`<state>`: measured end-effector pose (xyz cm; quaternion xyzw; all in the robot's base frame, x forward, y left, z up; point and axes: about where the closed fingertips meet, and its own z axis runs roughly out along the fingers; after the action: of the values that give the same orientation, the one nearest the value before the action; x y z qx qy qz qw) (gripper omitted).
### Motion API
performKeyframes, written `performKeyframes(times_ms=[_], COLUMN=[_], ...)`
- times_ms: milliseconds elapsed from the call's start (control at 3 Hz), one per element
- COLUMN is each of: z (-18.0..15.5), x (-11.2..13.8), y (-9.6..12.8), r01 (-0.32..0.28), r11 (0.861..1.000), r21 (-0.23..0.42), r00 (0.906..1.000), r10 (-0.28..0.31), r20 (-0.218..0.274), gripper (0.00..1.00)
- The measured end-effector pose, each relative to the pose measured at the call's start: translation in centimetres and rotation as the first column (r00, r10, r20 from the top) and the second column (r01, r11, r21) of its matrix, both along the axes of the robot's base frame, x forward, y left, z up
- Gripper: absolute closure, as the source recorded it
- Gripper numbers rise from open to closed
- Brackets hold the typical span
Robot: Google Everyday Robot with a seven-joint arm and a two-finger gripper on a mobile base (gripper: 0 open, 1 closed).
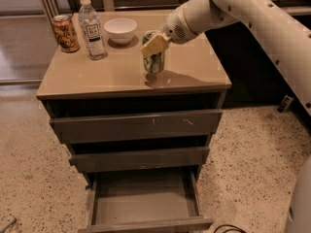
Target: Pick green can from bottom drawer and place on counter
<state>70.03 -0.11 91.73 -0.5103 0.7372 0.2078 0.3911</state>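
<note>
Ideally the tool [154, 46], clamped on the small green metal can [155, 63] over the glossy tan counter's [109, 74] middle, sets it down upright before releasing.

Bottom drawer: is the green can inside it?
No, the open bottom drawer is bare; the hand holds the green can up at the counter.

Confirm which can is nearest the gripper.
The green can, at the gripper over the counter's middle; the brown-orange can stands apart at its back left corner.
</note>
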Motion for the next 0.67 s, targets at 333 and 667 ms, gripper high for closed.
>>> performKeyframes(times_ms=[333,667], z=[-1.1,-2.2], x=[1.0,1.5], y=[0.0,0.1], r01=[0.006,0.010], r11=[1.000,1.000], r21=[-0.001,0.006], r00=[0.9996,0.9988], r10=[-0.006,-0.010], r20=[-0.026,-0.049], gripper=[1.00,1.00])
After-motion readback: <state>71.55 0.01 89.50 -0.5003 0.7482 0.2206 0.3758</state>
